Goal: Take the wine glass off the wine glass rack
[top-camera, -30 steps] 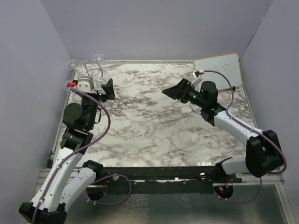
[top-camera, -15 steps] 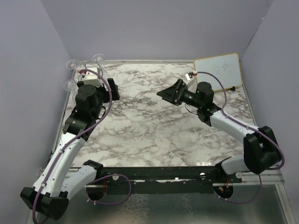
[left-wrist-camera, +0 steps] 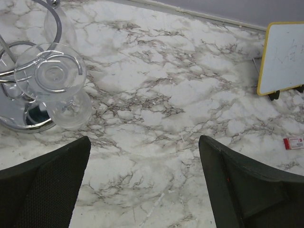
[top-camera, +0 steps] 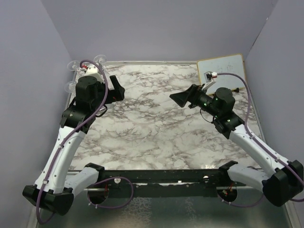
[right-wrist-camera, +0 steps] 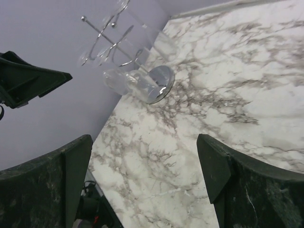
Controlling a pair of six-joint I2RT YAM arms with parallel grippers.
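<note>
My left pincer [left-wrist-camera: 144,142] is spread apart near the wine glass [left-wrist-camera: 51,78] hanging inverted on the wine glass rack [left-wrist-camera: 12,118]; my right pincer [right-wrist-camera: 143,140] is apart too

White shells and black joints are seen on the left arm [top-camera: 58,160] and right arm [top-camera: 251,144]; purple cables [top-camera: 230,74] are looped alongside, and black textured fingers [left-wrist-camera: 42,190] are fitted.

Top external: set high behind both arm bases, tilted down and forward, far enough back to take in the whole white, grey-veined marble tabletop [top-camera: 156,133]. Left wrist: well above tabletop, looking obliquely down and across toward far right. Right wrist: farther off, rolled, facing far-left corner. Shared by all three: shiny chrome wire rack [right-wrist-camera: 159,80] hung with clear wine glasses [left-wrist-camera: 50,76]. Shared by top and left wrist: small yellow-framed whiteboard [left-wrist-camera: 282,59].
</note>
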